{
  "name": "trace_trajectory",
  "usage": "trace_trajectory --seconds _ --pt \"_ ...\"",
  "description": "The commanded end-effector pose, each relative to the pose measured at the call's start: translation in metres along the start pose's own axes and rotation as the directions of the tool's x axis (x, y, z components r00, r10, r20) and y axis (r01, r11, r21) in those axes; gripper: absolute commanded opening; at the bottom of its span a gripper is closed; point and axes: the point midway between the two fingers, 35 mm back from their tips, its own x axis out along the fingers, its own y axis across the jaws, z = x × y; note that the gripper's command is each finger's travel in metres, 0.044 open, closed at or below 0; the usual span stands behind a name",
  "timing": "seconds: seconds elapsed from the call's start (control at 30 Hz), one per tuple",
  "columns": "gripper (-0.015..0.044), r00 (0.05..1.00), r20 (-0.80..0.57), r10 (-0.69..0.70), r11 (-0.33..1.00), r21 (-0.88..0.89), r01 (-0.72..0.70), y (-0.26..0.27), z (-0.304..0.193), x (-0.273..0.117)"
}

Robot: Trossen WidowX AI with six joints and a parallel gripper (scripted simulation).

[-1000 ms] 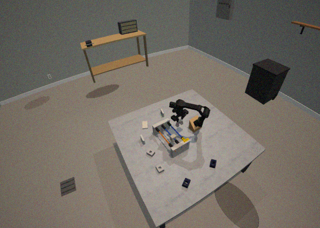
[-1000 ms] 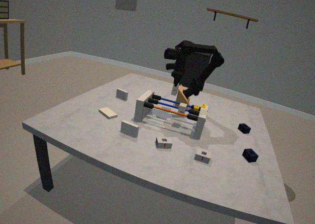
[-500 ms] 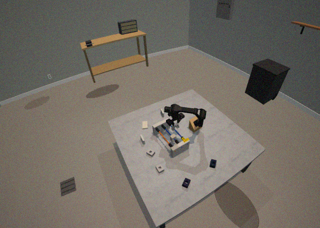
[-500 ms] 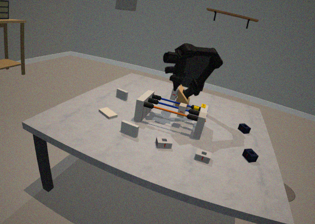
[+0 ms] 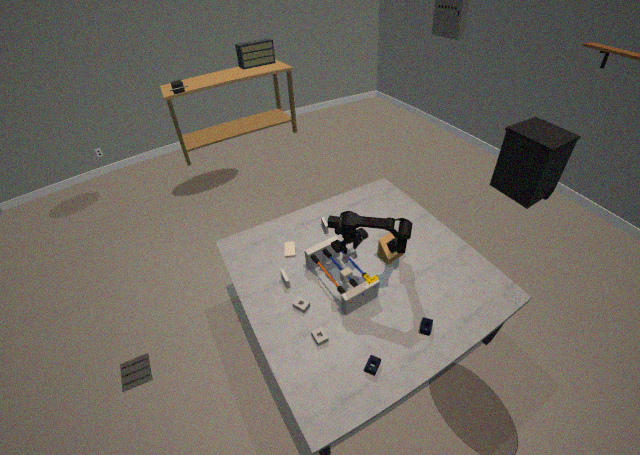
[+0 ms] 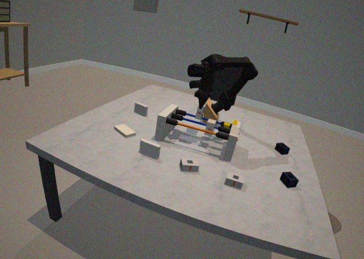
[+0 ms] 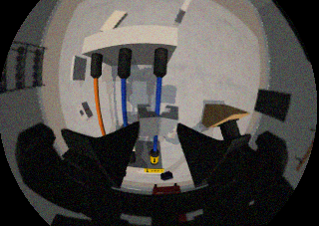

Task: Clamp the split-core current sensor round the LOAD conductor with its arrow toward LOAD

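My gripper [image 5: 349, 249] [image 6: 201, 106] [image 7: 159, 125] is shut on the pale current sensor [image 6: 199, 112] [image 7: 158, 128], at the far side of the rack. The sensor's lower part is at the far blue conductor [image 6: 190, 115] [image 7: 159, 94], which disappears behind it and shows again on both sides. Whether its jaw is latched is too small to tell. A red mark shows on its side; which way the arrow points cannot be read. The conductor's end has a yellow tag [image 6: 226, 124] [image 7: 155, 159], beside a yellow marker [image 5: 370, 278] [image 6: 235, 122] on the rack's end wall.
The rack [image 5: 360, 299] [image 6: 162, 127] also carries a middle blue and an orange conductor [image 6: 191, 127]. A pale block [image 5: 348, 270] [image 6: 210, 125] sits on the middle one. A wooden wedge [image 5: 387, 248] [image 7: 219, 114] stands beside the rack. Pale blocks, plates and dark blocks [image 6: 282, 148] [image 6: 289, 179] lie around.
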Motion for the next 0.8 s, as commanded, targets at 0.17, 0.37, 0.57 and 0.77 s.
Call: trace_trajectory --seconds 0.17,0.37,0.57,0.77 --pt "0.0000 1.000 -0.001 0.008 1.000 0.004 -0.008 0.001 0.000 0.013" --pt "0.0000 1.000 -0.001 0.008 1.000 0.004 -0.008 0.000 0.000 0.023" --pt "0.0000 1.000 -0.001 0.001 1.000 0.000 -0.001 0.000 0.000 0.028" --pt "0.0000 1.000 -0.001 0.001 1.000 0.000 -0.001 0.000 0.000 0.028"
